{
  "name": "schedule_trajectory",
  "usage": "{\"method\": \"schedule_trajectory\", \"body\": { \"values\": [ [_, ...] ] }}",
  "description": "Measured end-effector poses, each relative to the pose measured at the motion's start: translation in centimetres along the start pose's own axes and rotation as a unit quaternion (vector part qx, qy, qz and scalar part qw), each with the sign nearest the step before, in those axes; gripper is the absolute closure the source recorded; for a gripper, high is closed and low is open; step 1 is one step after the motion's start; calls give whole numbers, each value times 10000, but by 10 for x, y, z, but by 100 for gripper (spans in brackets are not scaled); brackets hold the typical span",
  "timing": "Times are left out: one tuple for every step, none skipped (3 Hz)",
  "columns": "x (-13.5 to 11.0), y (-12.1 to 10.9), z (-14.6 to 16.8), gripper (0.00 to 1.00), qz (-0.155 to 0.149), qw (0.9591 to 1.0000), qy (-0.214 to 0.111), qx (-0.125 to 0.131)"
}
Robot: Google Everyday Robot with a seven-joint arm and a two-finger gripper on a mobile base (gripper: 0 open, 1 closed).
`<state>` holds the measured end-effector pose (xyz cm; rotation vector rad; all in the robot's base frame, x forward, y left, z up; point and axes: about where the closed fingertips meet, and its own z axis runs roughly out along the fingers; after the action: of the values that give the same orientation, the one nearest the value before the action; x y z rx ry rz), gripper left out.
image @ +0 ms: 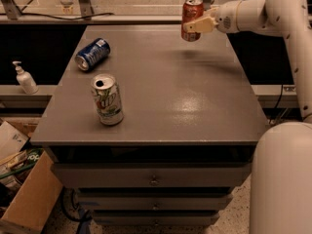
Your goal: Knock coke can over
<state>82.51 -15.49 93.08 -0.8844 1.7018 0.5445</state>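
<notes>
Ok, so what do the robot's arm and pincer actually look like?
The arm is glossy off-white, built of smooth rounded tubular segments with small dark dots around the elbow joint; no loose cables show. The pincer, at the far edge of the table by the coke can, is pale yellowish tan. A bulky white rounded body fills the lower right.

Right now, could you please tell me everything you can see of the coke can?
The coke can is a red-orange aluminium drink can with pale markings and a silver top. It is held upright in the air, not knocked over, near the far edge of the grey table, right of centre. The gripper comes in from the right, crosses the can's lower half, and appears to touch it. Nothing else touches it.
</notes>
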Motion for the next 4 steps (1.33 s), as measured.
{"method": "schedule_trajectory", "body": {
  "values": [
    [-8,36,-19,100,-306,9973,241,-618],
    [-2,71,-28,100,-838,9864,688,-1233],
    [-4,92,-37,100,-1444,9713,1164,-1488],
    [2,91,-41,100,-2029,9539,1664,-1458]
  ]
}}
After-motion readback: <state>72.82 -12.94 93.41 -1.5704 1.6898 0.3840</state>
